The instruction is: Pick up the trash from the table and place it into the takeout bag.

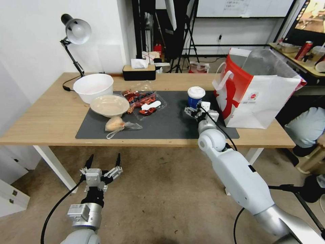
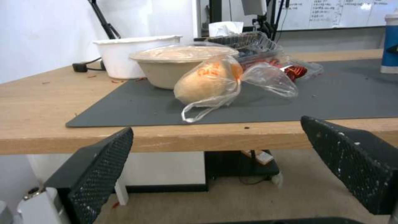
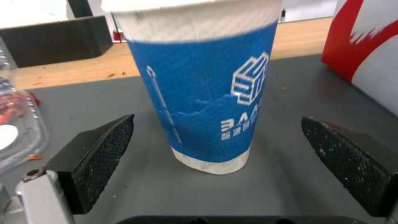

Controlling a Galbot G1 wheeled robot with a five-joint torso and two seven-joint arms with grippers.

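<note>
Both black fingers (image 3: 101, 155) of the right gripper (image 1: 199, 111) stand spread wide on either side of the blue-white lidded paper cup (image 3: 203, 87), and neither pad touches it. In the right wrist view the cup stands upright on the dark grey mat (image 3: 286, 102), between the two fingers, with a clear gap of mat on each side of its base. Off to one finger's outer side lies the edge of a clear plastic tray (image 3: 18, 130) holding red scraps; off the other finger's outer side rises the takeout bag (image 3: 365, 53), red and white. In the head view the bag (image 1: 260, 98) stands just beyond the right gripper, near the cup (image 1: 196, 96) but apart from it.

Down below the table (image 1: 50, 115) edge, the left gripper (image 1: 103, 164) hangs with its fingers (image 2: 99, 168) also spread wide and holding nothing. Ahead of those fingers and higher, on the mat near its front edge, lies the knotted clear bag (image 2: 211, 82) with something pale and rounded inside. Behind it sits the beige bowl (image 2: 174, 65) under a clear lid, and a white bowl (image 2: 128, 53) stands farther back on the bare wood. The black tissue box (image 1: 139, 72) and the grey desk lamp (image 1: 76, 34) stand at the table's far edge.
</note>
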